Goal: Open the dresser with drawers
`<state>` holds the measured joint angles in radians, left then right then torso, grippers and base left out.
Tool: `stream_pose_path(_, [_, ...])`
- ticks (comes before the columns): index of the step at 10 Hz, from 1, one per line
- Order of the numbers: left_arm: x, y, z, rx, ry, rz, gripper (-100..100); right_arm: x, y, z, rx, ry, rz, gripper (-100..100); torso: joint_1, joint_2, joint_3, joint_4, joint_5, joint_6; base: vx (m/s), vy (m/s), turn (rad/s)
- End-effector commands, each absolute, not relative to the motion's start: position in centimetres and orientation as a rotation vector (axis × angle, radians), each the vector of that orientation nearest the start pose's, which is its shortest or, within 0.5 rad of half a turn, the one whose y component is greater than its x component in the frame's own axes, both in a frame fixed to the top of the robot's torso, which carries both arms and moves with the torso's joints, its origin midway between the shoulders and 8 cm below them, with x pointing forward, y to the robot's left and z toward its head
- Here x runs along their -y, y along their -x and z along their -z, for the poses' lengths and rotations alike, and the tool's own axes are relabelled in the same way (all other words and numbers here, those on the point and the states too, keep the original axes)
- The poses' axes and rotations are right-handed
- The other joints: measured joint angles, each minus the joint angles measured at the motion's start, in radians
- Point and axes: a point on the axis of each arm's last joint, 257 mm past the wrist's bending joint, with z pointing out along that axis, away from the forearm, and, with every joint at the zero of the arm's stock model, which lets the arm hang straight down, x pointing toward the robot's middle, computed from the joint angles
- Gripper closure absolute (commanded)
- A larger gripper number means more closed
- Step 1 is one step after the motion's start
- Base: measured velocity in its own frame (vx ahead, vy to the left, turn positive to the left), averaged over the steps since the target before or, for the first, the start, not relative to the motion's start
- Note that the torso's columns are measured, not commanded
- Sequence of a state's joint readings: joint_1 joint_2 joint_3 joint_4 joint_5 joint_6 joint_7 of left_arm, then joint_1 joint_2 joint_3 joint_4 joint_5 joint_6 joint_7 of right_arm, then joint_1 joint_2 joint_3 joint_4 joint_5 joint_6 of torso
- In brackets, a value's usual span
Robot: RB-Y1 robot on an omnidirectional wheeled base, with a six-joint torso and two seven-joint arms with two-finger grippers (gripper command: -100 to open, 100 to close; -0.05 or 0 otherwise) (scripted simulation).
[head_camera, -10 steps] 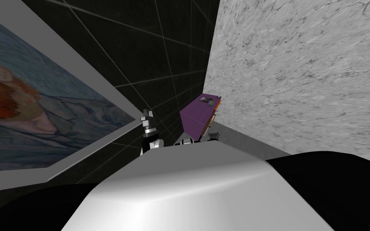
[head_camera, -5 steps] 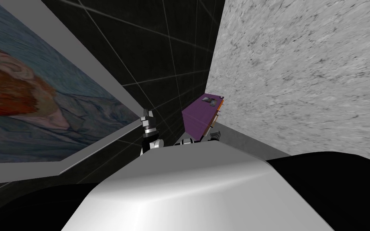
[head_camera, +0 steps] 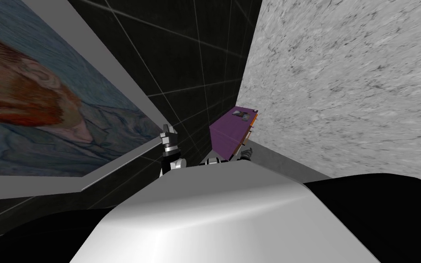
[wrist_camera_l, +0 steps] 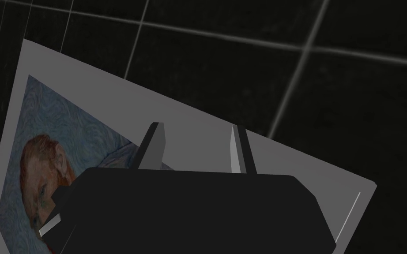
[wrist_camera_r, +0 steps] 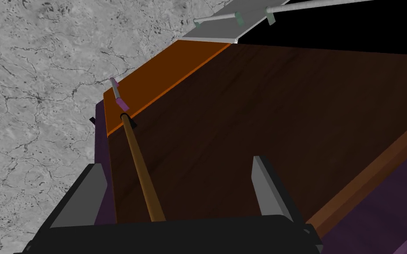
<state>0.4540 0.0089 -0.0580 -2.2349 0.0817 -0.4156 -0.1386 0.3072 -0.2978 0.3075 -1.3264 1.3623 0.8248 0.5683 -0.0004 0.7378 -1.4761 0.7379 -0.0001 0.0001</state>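
Observation:
The purple dresser stands against a grey marbled wall, just beyond my right gripper. In the right wrist view a dark brown drawer front lies close ahead. Its long brown bar handle runs up between the spread fingers of my right gripper, nearer one finger and touching neither. Further along is an orange drawer front with a short pinkish handle, and beyond that a pale grey front. My left gripper is raised on the left, and in its wrist view my left gripper holds nothing between parted fingers.
A grey marbled wall runs along the right. It meets a dark tiled wall behind the dresser. A large framed painting hangs at the left. A black area shows past the dresser's far end.
The whole head view has slid a little, so my head or base has turned. The right gripper has crept slightly closer to the dresser. Both grippers' fingers stay as they were.

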Motion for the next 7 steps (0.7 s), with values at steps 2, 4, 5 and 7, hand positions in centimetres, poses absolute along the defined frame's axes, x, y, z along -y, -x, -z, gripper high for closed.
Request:
stream_pose_path(2, [-26.3,-37.2,-0.1,-0.682,0.724,1.286,0,44.9,-31.2,43.9,-2.082,0.398,1.278,-100,0.004,0.000,0.000,0.001,0.001,-0.002,-0.006,0.026,0.043])
stream_pose_path(4, [-26.1,-37.3,-0.1,-0.685,0.725,1.292,0,45.6,-31.5,43.3,-2.051,0.452,1.353,-100,0.008,0.001,0.000,0.001,0.003,-0.004,-0.006,0.031,0.029])
stream_pose_path(5, [-25.9,-37.3,-0.1,-0.687,0.725,1.296,0,45.9,-31.6,42.9,-2.034,0.480,1.393,-100,0.010,0.000,0.000,0.001,0.003,-0.005,0.000,0.037,0.050])
stream_pose_path(7, [-25.5,-37.5,0.1,-0.694,0.726,1.306,0,46.5,-31.8,42.2,-1.997,0.535,1.470,-100,0.015,0.000,0.000,0.001,0.005,-0.007,-0.002,0.041,0.041])
